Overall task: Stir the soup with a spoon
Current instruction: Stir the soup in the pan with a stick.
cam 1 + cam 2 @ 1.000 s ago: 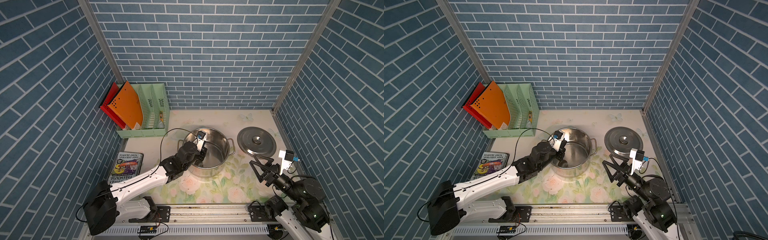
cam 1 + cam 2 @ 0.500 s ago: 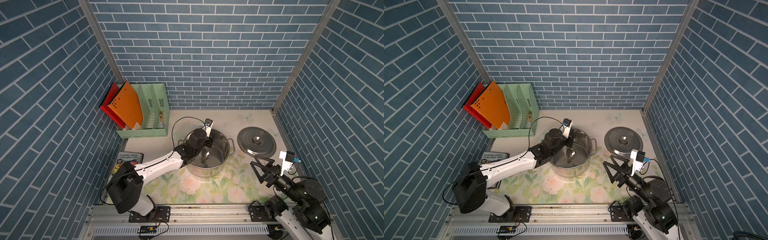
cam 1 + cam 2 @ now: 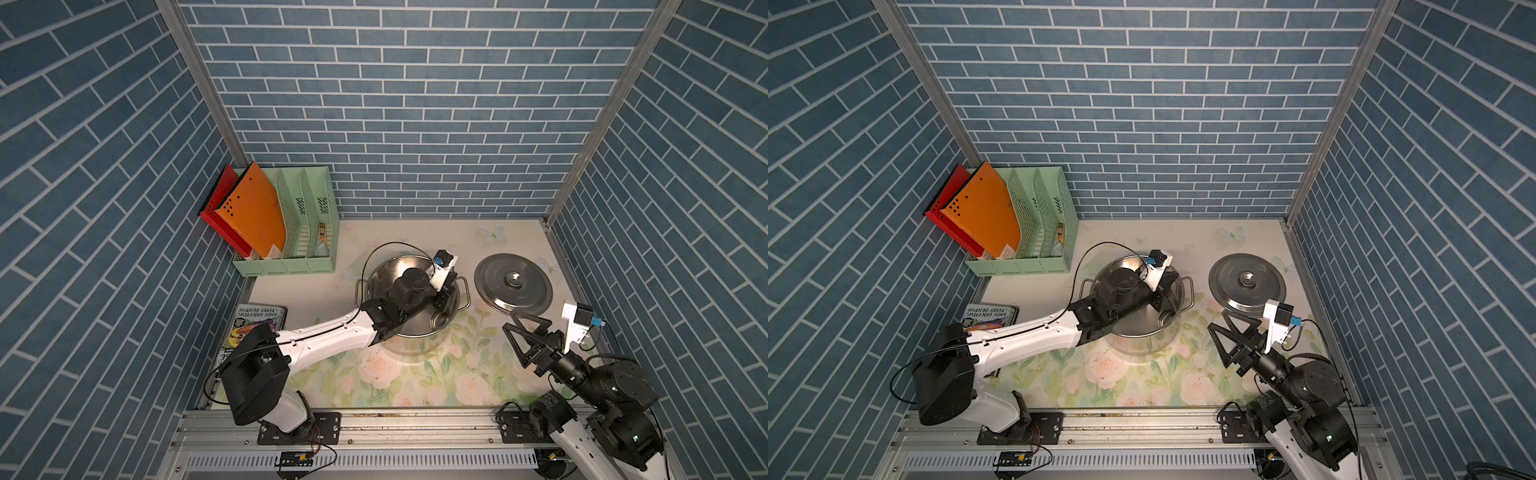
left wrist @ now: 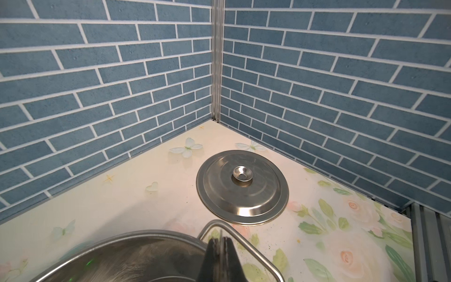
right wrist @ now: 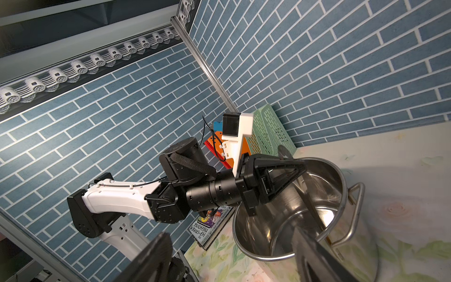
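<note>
left gripper (image 3: 441, 305) — clamped on spoon (image 3: 439, 319) in pot (image 3: 376, 276) | right gripper (image 3: 512, 321) — wide, empty | book (image 3: 259, 319): TERRY DENTON

Two arms show at the lower edge in both top views. The left arm (image 3: 324, 336), lower centre, has glossy white shells dotted with small screws, black joint housings and a thin black cable (image 3: 397, 243) looping free. The right arm (image 3: 615, 384), lower right, is mostly black. Each wrist bears a white bracket (image 3: 575, 330) with a black camera and blue plug. The right gripper (image 3: 509, 321) is black, built of open triangles.
</note>
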Controlling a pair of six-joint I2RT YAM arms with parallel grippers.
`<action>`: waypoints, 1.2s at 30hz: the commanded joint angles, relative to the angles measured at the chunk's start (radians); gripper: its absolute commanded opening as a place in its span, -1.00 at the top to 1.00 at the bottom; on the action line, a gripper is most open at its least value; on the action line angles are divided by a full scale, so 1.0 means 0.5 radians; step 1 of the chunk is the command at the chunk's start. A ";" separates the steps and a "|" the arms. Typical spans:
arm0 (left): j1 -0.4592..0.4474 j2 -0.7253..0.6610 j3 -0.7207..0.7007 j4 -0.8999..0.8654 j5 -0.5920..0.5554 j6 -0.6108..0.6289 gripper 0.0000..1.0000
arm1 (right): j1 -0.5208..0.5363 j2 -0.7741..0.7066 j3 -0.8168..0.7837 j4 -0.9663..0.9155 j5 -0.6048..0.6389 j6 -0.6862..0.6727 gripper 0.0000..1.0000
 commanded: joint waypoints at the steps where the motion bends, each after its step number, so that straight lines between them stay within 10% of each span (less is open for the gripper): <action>1: -0.042 -0.140 -0.092 0.022 0.007 -0.054 1.00 | 0.009 -0.026 0.022 0.028 0.001 0.037 -0.63; 19: 0.172 -0.739 -0.515 -0.385 -0.658 0.004 1.00 | 0.009 0.017 -0.017 0.140 -0.038 0.070 -0.62; 36: 0.338 -0.147 -0.041 -0.021 -0.206 0.040 1.00 | 0.010 -0.023 0.050 0.027 -0.005 0.052 -0.62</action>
